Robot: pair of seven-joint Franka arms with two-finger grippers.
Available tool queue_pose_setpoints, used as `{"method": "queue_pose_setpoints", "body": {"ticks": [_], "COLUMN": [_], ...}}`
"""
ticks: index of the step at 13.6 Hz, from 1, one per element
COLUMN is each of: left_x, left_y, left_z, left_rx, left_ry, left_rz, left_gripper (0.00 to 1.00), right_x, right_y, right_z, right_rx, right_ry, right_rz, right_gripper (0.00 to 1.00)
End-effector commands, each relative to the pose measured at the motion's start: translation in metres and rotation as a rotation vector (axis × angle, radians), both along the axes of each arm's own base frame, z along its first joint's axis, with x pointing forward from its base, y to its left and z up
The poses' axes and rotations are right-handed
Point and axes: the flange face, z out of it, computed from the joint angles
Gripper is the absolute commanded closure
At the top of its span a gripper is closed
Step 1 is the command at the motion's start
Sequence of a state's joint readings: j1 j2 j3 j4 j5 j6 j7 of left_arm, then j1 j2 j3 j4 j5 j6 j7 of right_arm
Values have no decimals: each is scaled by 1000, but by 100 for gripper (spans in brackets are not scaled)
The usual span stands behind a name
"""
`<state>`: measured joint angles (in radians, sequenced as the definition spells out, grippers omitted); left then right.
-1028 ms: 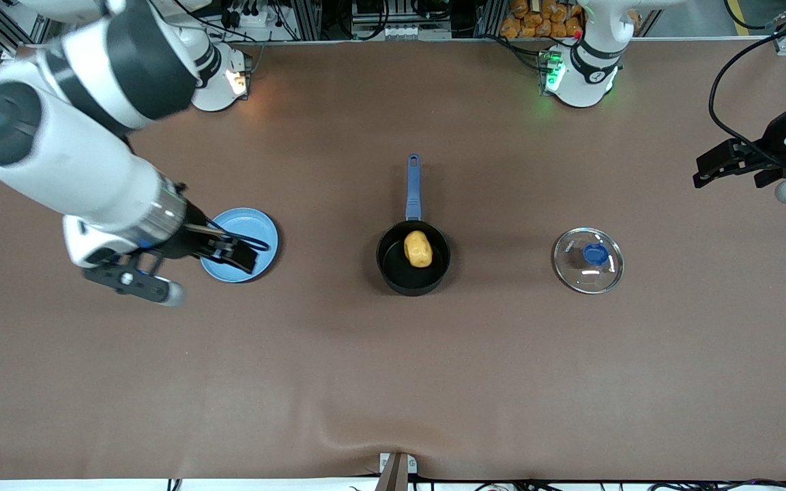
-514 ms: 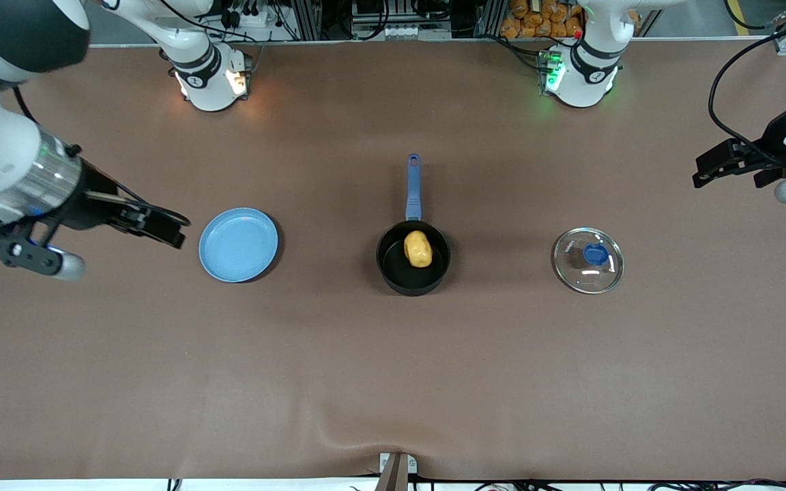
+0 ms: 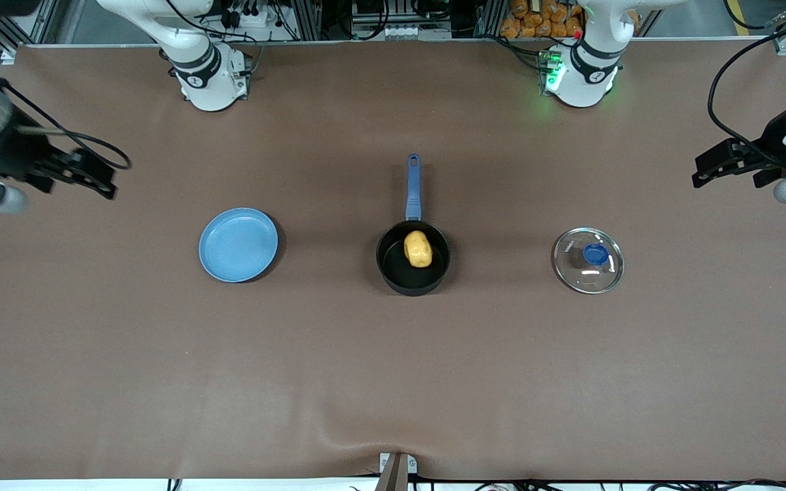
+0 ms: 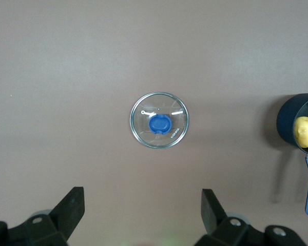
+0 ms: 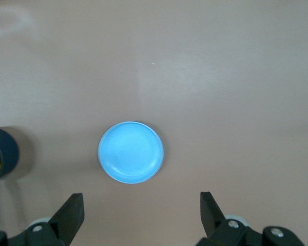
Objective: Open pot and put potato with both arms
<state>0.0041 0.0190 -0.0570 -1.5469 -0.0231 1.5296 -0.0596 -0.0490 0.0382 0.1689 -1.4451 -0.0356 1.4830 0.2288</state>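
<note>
The black pot (image 3: 413, 269) with its long blue handle (image 3: 413, 187) stands open at the table's middle, with the yellow potato (image 3: 418, 249) inside it. Its glass lid (image 3: 588, 260) with blue knob lies flat on the table toward the left arm's end. My left gripper (image 3: 707, 170) is open and empty, raised over that end of the table; its wrist view shows the lid (image 4: 159, 120), the pot (image 4: 288, 123) and the potato (image 4: 305, 131). My right gripper (image 3: 96, 179) is open and empty, raised over the right arm's end.
An empty flat blue plate (image 3: 238, 244) lies between the pot and the right arm's end; it also shows in the right wrist view (image 5: 131, 151). The arm bases (image 3: 210, 75) stand along the table's edge farthest from the camera.
My right gripper has drawn back from over the blue plate toward the right arm's end of the table. The left arm, pot, potato and lid have not moved.
</note>
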Motion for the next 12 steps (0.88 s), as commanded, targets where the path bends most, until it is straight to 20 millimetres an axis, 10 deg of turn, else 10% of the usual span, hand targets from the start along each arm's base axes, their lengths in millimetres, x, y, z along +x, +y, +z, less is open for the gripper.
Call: {"method": "queue_pose_setpoints", "body": {"ticks": [1,12], "left_x": [-6,-7], "left_y": [0,-1], "left_z": [6,7], "left_rx": [-22,-22], "left_ry": [2,0], "left_rz": [5,3], "left_gripper": [0,0], "right_x": [-34,-19], "right_y": [-16,-75], "right_z": [-17,12], "right_rx": [5,113], "right_ry": [-13,-42], "right_rz": [-11,-76], "right_gripper": [0,0]}}
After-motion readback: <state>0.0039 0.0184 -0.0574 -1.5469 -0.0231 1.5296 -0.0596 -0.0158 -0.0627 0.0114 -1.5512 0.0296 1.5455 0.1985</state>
